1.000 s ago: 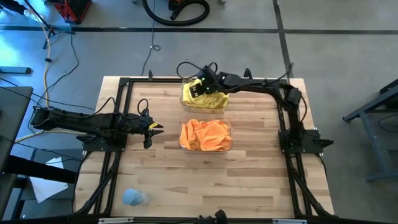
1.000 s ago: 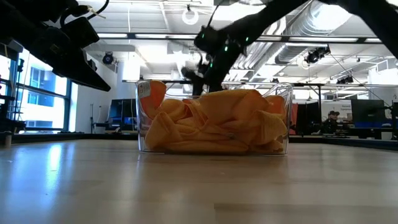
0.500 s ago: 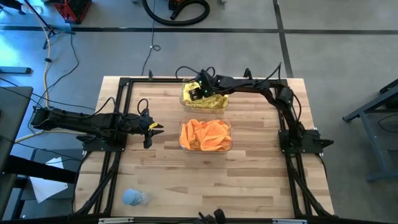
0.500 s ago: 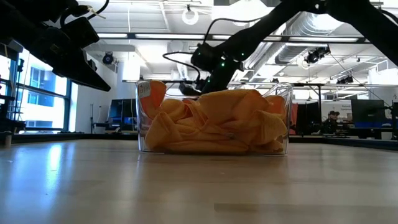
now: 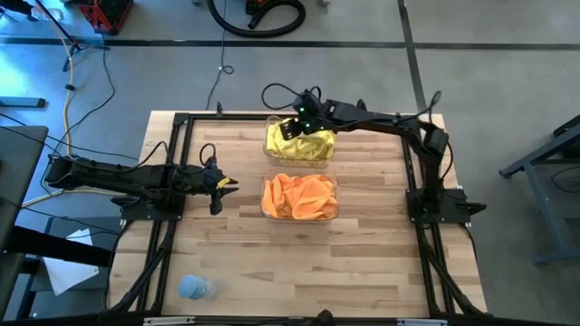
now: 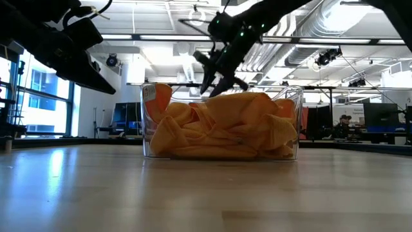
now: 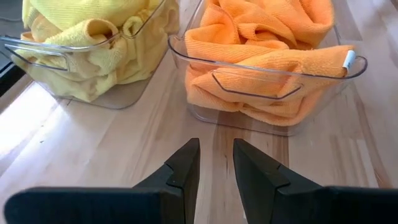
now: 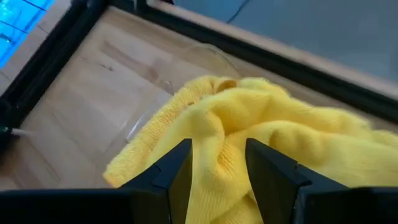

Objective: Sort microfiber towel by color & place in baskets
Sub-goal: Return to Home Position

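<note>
Two clear baskets stand mid-table. The far basket [image 5: 268, 145] holds yellow towels [image 5: 301, 145], heaped above its rim. The near basket [image 5: 265, 201] holds orange towels [image 5: 300, 197]. My right gripper [image 8: 217, 158] hangs open just over the yellow heap's far left part [image 5: 294, 127], slanting down. A yellow fold [image 8: 214, 124] shows through the gap between its fingers, below them. My left gripper [image 7: 216, 162] waits left of the baskets [image 5: 222, 186], above the table, narrowly open with nothing between its fingers.
A black metal frame [image 5: 172, 163] runs along the table's left, far and right sides. A small pale blue lump [image 5: 193, 288] lies near the front left corner. Bare wood lies in front of the orange basket and between my left gripper and the baskets.
My right gripper dipped down onto the yellow towels in the far basket, then rose again and drew back a little toward the table's right. Its finger gap stayed the same. The yellow heap stands about as full as half a second ago.
</note>
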{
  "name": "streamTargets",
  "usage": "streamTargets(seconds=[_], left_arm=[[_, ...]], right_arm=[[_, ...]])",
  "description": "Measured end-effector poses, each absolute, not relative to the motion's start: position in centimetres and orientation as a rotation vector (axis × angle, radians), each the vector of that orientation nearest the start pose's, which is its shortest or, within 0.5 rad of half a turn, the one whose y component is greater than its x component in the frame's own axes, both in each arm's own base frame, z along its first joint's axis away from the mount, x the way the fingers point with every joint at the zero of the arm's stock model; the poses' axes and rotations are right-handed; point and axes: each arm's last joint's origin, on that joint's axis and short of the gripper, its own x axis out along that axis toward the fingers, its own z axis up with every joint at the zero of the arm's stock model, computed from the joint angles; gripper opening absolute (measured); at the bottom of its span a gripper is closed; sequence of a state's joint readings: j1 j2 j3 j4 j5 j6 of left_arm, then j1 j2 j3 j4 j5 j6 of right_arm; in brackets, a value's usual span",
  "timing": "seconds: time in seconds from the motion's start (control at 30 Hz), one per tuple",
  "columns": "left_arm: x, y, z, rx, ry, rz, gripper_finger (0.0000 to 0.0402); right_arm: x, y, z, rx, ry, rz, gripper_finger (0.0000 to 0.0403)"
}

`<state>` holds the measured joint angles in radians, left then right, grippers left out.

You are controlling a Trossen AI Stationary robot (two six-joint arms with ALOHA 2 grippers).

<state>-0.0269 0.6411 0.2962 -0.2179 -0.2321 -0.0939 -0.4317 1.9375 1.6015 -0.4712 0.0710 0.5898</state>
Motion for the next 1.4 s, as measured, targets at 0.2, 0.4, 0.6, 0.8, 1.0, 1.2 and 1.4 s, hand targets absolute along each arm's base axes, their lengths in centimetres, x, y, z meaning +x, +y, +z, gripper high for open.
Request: streamTargets(seconds=[0.2,0.4,0.6,0.8,1.0,1.2,1.4], left_arm=[[14.1,0.3,18.6,0.036,0.544,0.21,0.0083],[14.3,0.4,19.8,0.053,0.508,0.233,0.0083],[14.4,0.5,20.1,0.074,0.496,0.267,0.0083],[14.4,0.5,20.2,0.021,0.482,0.286,0.0082],[14.0,0.3,20.4,0.015,0.417,0.215,0.0059],[12.4,0.1,19.5,0.024,0.252,0.136,0.0006],[10.6,0.1,18.9,-0.004,0.119,0.107,0.0001]], right_arm=[[37.6,-16.2,27.5,0.563,0.751,-0.717,0.0145],[37.0,-12.1,26.8,0.426,0.862,-0.629,0.0122],[33.7,-7.6,25.4,0.393,0.798,-0.54,0.003],[28.4,-3.0,25.4,0.363,0.642,-0.401,0.0022],[23.4,0.0,23.7,0.401,0.559,-0.372,0.0019],[20.3,1.4,21.5,0.453,0.49,-0.429,0.0001],[19.7,1.9,21.2,0.446,0.462,-0.404,0.0004]])
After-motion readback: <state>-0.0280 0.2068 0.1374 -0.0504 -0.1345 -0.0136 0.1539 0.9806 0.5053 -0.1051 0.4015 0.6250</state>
